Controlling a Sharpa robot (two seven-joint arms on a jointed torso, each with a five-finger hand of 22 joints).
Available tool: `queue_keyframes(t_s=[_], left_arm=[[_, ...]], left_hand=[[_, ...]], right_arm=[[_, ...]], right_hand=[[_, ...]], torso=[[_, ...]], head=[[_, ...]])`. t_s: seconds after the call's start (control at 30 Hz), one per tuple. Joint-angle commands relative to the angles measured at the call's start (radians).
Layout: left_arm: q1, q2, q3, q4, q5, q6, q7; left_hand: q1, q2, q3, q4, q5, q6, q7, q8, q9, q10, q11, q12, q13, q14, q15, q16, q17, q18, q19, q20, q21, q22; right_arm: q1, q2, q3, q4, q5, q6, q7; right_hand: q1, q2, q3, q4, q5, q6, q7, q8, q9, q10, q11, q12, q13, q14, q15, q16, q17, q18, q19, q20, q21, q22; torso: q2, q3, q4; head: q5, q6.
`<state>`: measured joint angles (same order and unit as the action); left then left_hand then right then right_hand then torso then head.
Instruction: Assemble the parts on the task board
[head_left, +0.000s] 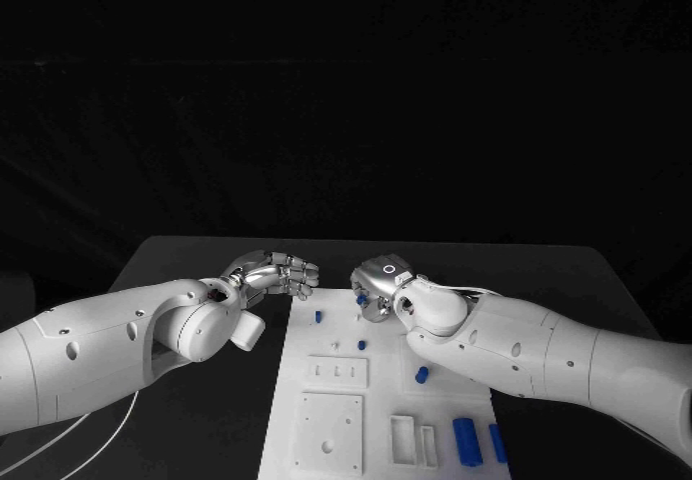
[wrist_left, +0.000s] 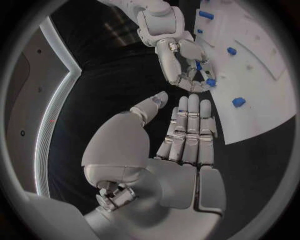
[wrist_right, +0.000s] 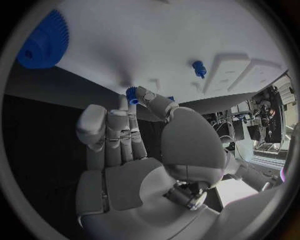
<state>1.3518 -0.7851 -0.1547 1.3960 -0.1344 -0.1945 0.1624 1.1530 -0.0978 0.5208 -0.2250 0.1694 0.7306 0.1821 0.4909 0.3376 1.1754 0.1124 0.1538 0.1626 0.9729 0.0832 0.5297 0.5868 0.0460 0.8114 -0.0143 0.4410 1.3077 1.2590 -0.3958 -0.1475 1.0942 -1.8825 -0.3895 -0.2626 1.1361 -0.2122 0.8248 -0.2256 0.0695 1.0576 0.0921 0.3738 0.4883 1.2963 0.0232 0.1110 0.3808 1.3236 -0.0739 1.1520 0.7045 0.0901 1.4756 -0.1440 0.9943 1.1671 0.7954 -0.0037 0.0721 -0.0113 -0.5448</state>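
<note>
Board: white plate (head_left: 325, 420) in the middle of the black table (head_left: 173, 262), running from the near edge toward the far side; its far end lies between the two hands.
Left hand: (head_left: 274, 274) hovers over the dark table just left of the board's far-left corner. In the left wrist view its fingers (wrist_left: 187, 131) lie straight and side by side, the thumb standing off; it holds nothing.
Right hand: (head_left: 384, 286) is over the board's far end, near its right side. A small blue part (wrist_right: 131, 95) sits pinched between the thumb and a fingertip, right at the board's surface; the other fingers are curled. The left wrist view shows the same pinch at the board's edge (wrist_left: 210, 82).
Pegs: a small blue peg (head_left: 317, 316) stands near the far-left of the board, another (head_left: 362, 344) further in, and a third (head_left: 421, 375) toward the right, beside the right forearm.
Blocks: two long blue blocks (head_left: 466, 440) lie at the near-right of the board, beside raised white slots (head_left: 411, 440).
Gear: a blue toothed wheel (wrist_right: 42, 41) lies on the board, seen in the right wrist view, well apart from the pinched part.
Plates: a raised white square (head_left: 330, 430) near the board's near-left, a smaller one (head_left: 335, 372) just beyond it.
</note>
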Motion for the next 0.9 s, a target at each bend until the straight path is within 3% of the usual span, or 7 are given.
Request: queue_keyframes(t_s=[0.03,0.17,0.33,0.5,0.7,0.8,0.9], left_arm=[[0.002,0.002,0.001,0.001,-0.005,0.015,0.005],[0.002,0.001,0.001,0.002,-0.005,0.015,0.005],[0.003,0.001,0.001,0.001,-0.005,0.016,0.005],[0.003,-0.003,0.001,-0.002,-0.005,0.014,0.005],[0.004,-0.008,0.001,-0.012,-0.005,0.016,0.006],[0.006,-0.009,0.001,-0.026,-0.007,0.011,0.009],[0.008,-0.015,0.001,-0.028,-0.007,0.007,0.012]], left_hand=[[-0.008,0.0,0.004,-0.003,0.005,-0.001,0.008,-0.004,0.002,0.002,0.002,-0.006,0.001,-0.006,0.0,0.006,-0.001,0.015,-0.005,-0.003,0.005,0.02],[-0.008,0.0,0.004,-0.003,0.005,-0.001,0.008,-0.004,0.002,0.002,0.002,-0.007,0.001,-0.006,0.0,0.006,-0.001,0.015,-0.005,-0.003,0.005,0.02],[-0.008,0.0,0.004,-0.003,0.005,-0.001,0.008,-0.004,0.002,0.002,0.002,-0.007,0.001,-0.006,0.0,0.006,-0.001,0.015,-0.005,-0.003,0.005,0.02],[-0.009,0.0,0.004,-0.003,0.005,-0.001,0.008,-0.004,0.002,0.002,0.002,-0.007,0.002,-0.006,0.0,0.006,-0.001,0.015,-0.005,-0.002,0.005,0.02],[-0.01,-0.001,0.004,-0.003,0.005,-0.001,0.008,-0.005,0.002,0.002,0.002,-0.008,0.002,-0.006,0.0,0.006,-0.001,0.015,-0.005,-0.002,0.005,0.02],[-0.01,-0.001,0.004,-0.003,0.004,-0.001,0.008,-0.005,0.002,0.002,0.002,-0.008,0.002,-0.006,0.0,0.006,-0.001,0.014,-0.005,-0.002,0.005,0.02],[-0.01,-0.001,0.004,-0.003,0.005,-0.001,0.008,-0.005,0.003,0.002,0.002,-0.008,0.002,-0.006,0.0,0.006,-0.001,0.014,-0.005,-0.002,0.005,0.02]], right_arm=[[-0.002,0.003,-0.001,-0.007,0.026,0.03,0.009],[-0.002,0.005,-0.002,-0.013,0.07,0.026,0.029],[-0.002,-0.004,-0.002,-0.009,0.111,-0.005,0.046],[-0.001,-0.027,-0.002,0.024,0.133,-0.013,0.046],[0.004,-0.081,0.0,0.098,0.154,-0.049,0.051],[0.016,-0.114,0.01,0.12,0.251,-0.078,0.076],[0.023,-0.155,0.028,0.138,0.309,-0.106,0.098]], right_hand=[[-0.002,-0.013,0.009,0.003,-0.003,0.0,0.008,-0.002,0.0,0.026,0.011,-0.008,0.002,-0.017,-0.004,0.003,-0.003,0.172,0.009,-0.009,0.0,0.0],[-0.02,-0.042,-0.001,0.015,0.033,-0.038,0.024,-0.026,-0.008,-0.01,0.025,-0.032,-0.004,-0.019,0.009,-0.001,-0.011,0.172,0.005,-0.003,-0.006,-0.002],[-0.043,-0.078,-0.046,0.026,0.033,-0.148,0.074,-0.087,-0.037,-0.152,0.069,-0.052,-0.05,-0.016,0.052,0.002,-0.018,0.172,0.008,0.021,-0.013,-0.009],[-0.059,-0.085,-0.092,0.02,0.033,-0.178,0.082,-0.1,-0.045,-0.205,0.085,-0.05,-0.081,-0.02,0.068,0.007,-0.022,0.172,0.008,0.035,-0.017,-0.01],[-0.062,-0.086,-0.116,0.021,0.036,-0.186,0.086,-0.101,-0.047,-0.208,0.087,-0.045,-0.098,-0.023,0.069,0.011,-0.026,0.172,0.007,0.037,-0.022,-0.013],[-0.057,-0.085,-0.119,0.024,0.031,-0.184,0.084,-0.098,-0.047,-0.187,0.082,-0.036,-0.101,-0.024,0.065,0.013,-0.029,0.172,0.007,0.035,-0.023,-0.013],[-0.059,-0.085,-0.115,0.038,0.032,-0.184,0.075,-0.096,-0.047,-0.163,0.077,-0.024,-0.102,-0.029,0.06,0.006,-0.036,0.172,0.0,0.035,-0.032,-0.017]], torso=[[0.0,-0.0003,0.0003],[0.0,-0.0007,-0.0012],[0.0,-0.0008,-0.0015],[0.0,-0.001,-0.0014],[-0.001,-0.0003,-0.004],[-0.002,0.0003,-0.0044],[-0.004,0.001,-0.0092]], head=[[0.0,-0.002],[0.001,-0.002],[0.002,-0.002],[0.003,0.0],[0.005,0.003],[0.005,0.007],[0.003,0.014]])
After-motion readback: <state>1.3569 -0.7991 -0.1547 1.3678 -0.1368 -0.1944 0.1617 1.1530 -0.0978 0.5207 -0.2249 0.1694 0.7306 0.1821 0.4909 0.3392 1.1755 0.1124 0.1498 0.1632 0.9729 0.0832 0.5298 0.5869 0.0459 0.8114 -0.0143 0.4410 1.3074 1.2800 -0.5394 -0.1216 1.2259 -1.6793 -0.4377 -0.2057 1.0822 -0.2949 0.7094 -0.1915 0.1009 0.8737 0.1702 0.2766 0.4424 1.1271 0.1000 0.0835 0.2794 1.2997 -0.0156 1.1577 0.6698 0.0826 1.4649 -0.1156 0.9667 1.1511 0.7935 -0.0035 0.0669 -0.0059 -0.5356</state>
